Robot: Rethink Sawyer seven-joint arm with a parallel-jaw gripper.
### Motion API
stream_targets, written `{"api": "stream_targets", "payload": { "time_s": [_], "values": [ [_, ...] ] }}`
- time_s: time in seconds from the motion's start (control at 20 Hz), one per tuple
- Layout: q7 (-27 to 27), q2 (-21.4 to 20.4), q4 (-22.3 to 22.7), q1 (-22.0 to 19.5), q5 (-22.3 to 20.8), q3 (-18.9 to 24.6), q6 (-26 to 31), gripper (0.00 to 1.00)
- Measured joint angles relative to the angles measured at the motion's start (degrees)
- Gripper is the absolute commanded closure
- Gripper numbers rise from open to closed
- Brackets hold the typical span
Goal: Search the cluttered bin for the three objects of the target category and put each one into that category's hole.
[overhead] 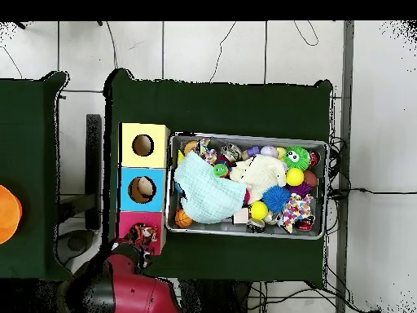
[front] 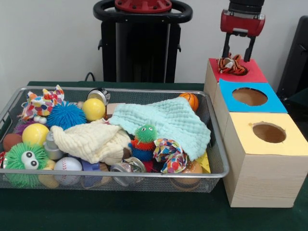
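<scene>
My gripper (front: 237,57) hangs open over the red-topped box (front: 252,73) at the far right. Its two black fingers (front: 225,49) stand apart just above a striped orange tiger plush (front: 232,65). The plush lies on the red top and partly covers the hole there. From overhead the plush (overhead: 146,234) shows on the red box (overhead: 130,225), with the red arm (overhead: 122,285) beside it. Spotted fabric toys (front: 42,103) (front: 169,153) lie in the wire bin (front: 120,89).
A blue-topped box (front: 228,92) and a yellow-topped box (front: 240,126) with round holes stand in a row beside the bin. The bin holds a teal cloth (front: 168,120), a cream cloth (front: 91,139), spiky balls (front: 66,115), a small basketball (front: 190,100) and several other toys.
</scene>
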Motion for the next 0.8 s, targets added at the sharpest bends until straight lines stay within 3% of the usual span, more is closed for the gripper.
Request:
{"api": "stream_targets", "payload": {
  "time_s": [0.4,0.8],
  "values": [
    [0.0,-0.24,0.0,-0.26,0.0,1.38,0.0,0.0],
    [0.0,-1.04,-0.01,1.38,0.0,0.03,0.25,0.0]
  ]
}}
